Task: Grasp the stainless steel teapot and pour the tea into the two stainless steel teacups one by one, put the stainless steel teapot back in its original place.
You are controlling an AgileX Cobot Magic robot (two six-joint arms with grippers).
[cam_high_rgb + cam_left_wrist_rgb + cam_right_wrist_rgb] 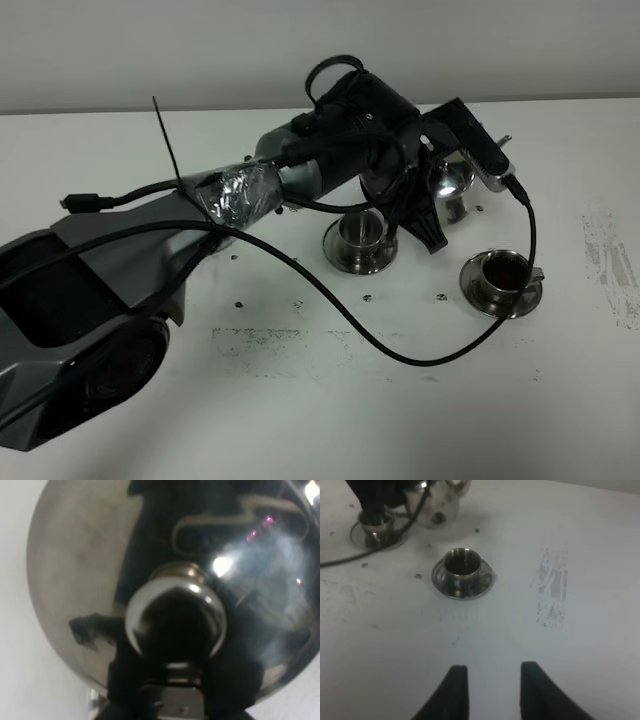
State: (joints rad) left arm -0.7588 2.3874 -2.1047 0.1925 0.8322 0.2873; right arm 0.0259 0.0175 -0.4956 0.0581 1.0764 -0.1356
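Nearest the high camera lies the left arm, one grey and black limb reaching across the white table toward the stainless steel teapot. One black cable loops over the table on the near side of the teapot. The right gripper hangs above bare table well short of the teapot, on the right arm's side of it. Its two fingers stand a little spread, with nothing between them.

Next come the teacups: two of them, each on its own saucer, so two cups and two saucers. The right teacup stands nearer than the teapot and off to the right arm's side of it, apart from it, on its saucer. Its inside is dark brown with liquid. The left teacup on its saucer stands near the teapot, toward the left arm's side, with the arm passing above it. What it holds I cannot tell.

Just in front of the teapot the left gripper points downward, fingers closed on part of it. In the left wrist view the dark fingers flank a piece of steel just below the lid's knob, so the pinch is on the teapot, at its handle side.

Farthest back is the one teapot, its body largely hidden by the arm. Whether it stands on anything or is lifted cannot be told.
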